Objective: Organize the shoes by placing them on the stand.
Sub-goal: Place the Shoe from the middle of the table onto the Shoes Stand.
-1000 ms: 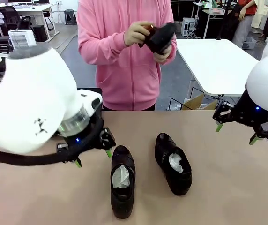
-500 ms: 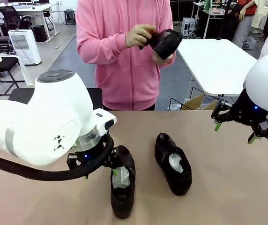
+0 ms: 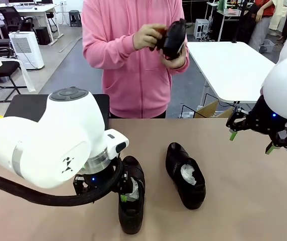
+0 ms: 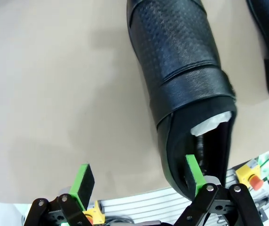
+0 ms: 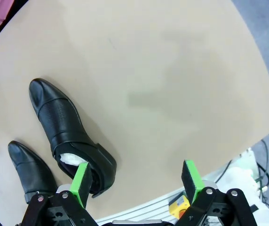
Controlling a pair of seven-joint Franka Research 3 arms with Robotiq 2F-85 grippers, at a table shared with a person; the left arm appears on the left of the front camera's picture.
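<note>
Two glossy black shoes stuffed with white paper lie mid-table: the left shoe (image 3: 132, 203) (image 4: 181, 70) and the right shoe (image 3: 185, 174) (image 5: 64, 127). My left gripper (image 3: 121, 193) (image 4: 139, 179) is open and low at the left shoe's heel end. One green pad (image 4: 194, 173) rests at the heel rim and the other hangs over bare table. Off to the far right, my right gripper (image 3: 264, 135) (image 5: 135, 181) hovers open and holds nothing. The person holds a third shoe (image 3: 172, 37) in both hands. A flat black platform (image 3: 25, 103), apparently the stand, sits at the far left behind my left arm.
The person in a pink top stands at the far table edge. The brown tabletop (image 3: 244, 201) has bare room on the right and in front of the shoes. My bulky left arm (image 3: 53, 145) covers much of the left side.
My left arm has swung right and down, bringing its gripper to the left shoe's heel. The person has turned the shoe in their hands. The right arm has barely moved.
</note>
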